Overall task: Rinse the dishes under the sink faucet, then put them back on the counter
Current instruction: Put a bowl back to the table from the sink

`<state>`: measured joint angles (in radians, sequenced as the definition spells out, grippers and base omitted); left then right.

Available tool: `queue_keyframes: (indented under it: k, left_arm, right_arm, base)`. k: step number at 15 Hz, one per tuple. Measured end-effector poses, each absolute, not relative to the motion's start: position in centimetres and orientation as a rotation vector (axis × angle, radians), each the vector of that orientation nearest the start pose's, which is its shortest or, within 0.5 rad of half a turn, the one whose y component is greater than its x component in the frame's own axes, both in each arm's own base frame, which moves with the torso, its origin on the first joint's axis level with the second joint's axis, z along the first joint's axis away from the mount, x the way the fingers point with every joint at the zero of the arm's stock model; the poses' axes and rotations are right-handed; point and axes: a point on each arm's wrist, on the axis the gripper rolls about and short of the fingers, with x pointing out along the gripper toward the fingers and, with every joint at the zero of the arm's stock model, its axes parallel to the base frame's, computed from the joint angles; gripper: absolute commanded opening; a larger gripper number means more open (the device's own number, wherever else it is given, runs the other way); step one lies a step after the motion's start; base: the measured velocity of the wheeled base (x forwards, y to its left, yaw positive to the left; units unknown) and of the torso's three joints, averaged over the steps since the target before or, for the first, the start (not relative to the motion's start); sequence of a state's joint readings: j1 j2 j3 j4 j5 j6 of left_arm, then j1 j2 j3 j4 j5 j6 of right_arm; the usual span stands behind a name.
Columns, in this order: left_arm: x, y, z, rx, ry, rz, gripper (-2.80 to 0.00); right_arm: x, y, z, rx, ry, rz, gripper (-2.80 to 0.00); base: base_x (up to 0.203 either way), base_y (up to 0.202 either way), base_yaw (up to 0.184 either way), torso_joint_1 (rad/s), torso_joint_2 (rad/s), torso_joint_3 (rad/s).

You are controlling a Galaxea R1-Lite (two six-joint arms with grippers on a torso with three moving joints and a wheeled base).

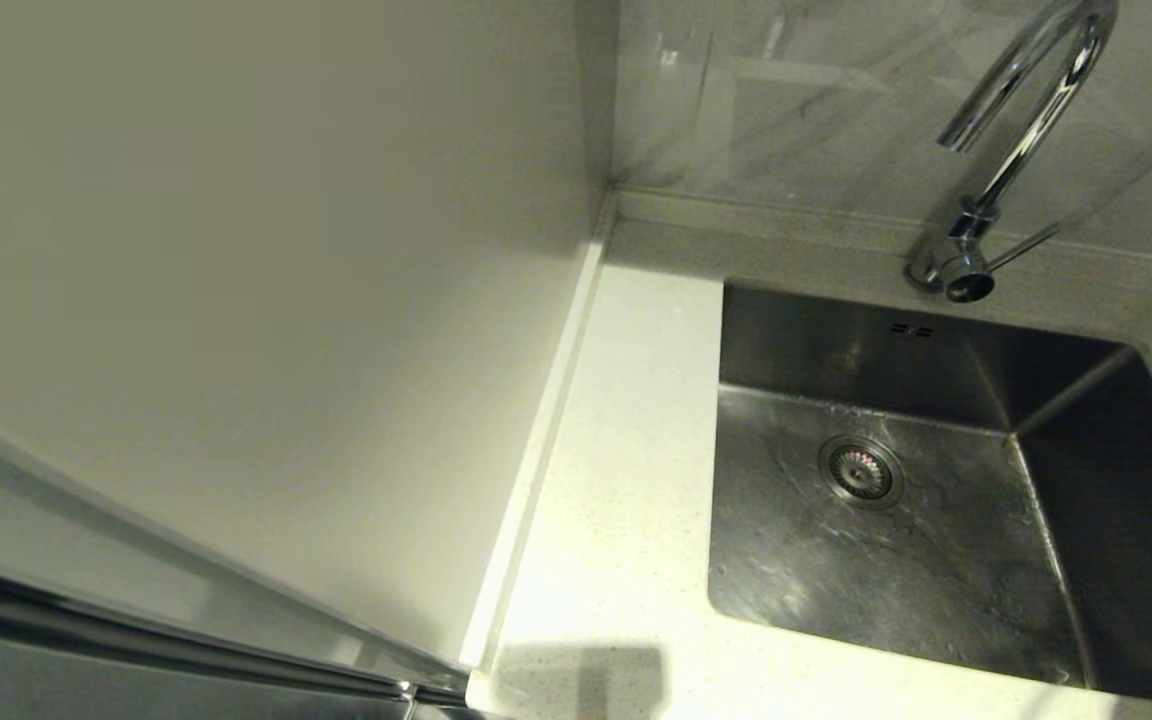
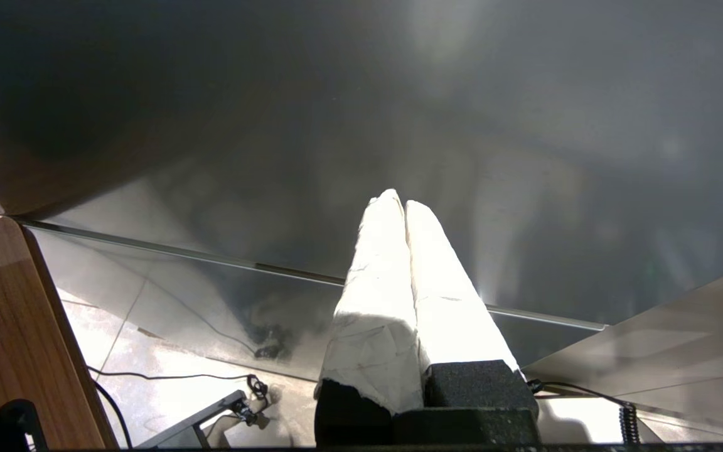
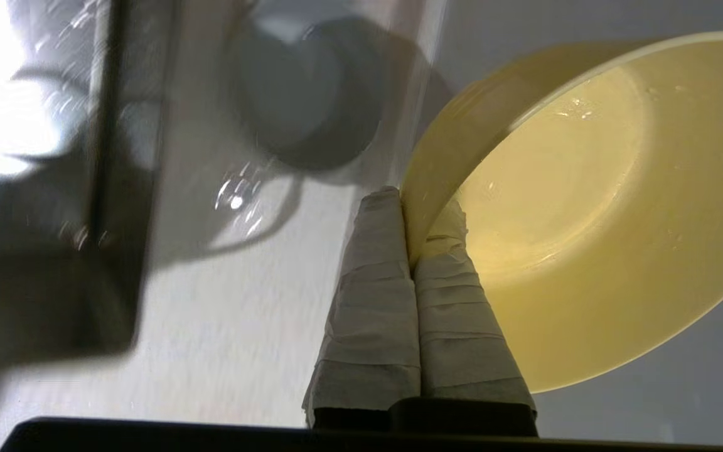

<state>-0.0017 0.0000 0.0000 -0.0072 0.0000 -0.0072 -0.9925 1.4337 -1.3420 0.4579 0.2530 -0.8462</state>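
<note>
Showing head view: sink (image 1: 936, 560) bare, drain (image 1: 860, 470) mid-basin, faucet (image 1: 1021, 130) behind, surface (image 1: 616, 500) left of sink. Left wrist: left claw (image 2: 404, 204) closed, holding nothing, parked off surface. Right wrist: right claw (image 3: 421, 210) pinched tight on yellow bowl (image 3: 587, 207) rim, bowl tilted, grey bowl (image 3: 311, 94) beyond.
</note>
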Motion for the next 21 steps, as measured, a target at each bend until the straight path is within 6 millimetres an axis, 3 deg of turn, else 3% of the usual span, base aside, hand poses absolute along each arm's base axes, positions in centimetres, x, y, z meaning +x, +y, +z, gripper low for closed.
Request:
queue_keyframes:
  k: [3, 6, 8, 14, 21]
  left_arm:
    - [-2.3, 0.0, 7.6, -0.007, -0.007, -0.002, -2.8]
    - [-2.3, 0.0, 7.6, -0.007, -0.007, -0.002, -2.8]
    - [-2.3, 0.0, 7.6, -0.008, -0.007, -0.002, -2.8]
    - [-2.3, 0.0, 7.6, -0.007, -0.007, -0.002, -2.8]
    - [-2.3, 0.0, 7.6, -0.008, -0.007, -0.002, -2.8]
  right_arm:
    - [10.1, -16.3, 29.6, -0.41, 0.773, -0.266, -2.8]
    - [9.2, -15.1, 28.3, -0.329, 0.883, -0.126, -2.8]
    - [9.6, -15.9, 27.2, -0.31, 0.941, -0.083, -2.8]
    - [11.6, -20.9, 23.8, -0.349, 1.13, -0.129, -2.8]
    - [11.2, -23.7, 20.5, -0.305, 1.223, -0.062, -2.8]
  base:
    - [0.0, 0.0, 0.0, 0.0, 0.0, 0.0]
    - [0.0, 0.0, 0.0, 0.0, 0.0, 0.0]
    - [0.0, 0.0, 0.0, 0.0, 0.0, 0.0]
    - [0.0, 0.0, 0.0, 0.0, 0.0, 0.0]
    - [0.0, 0.0, 0.0, 0.0, 0.0, 0.0]
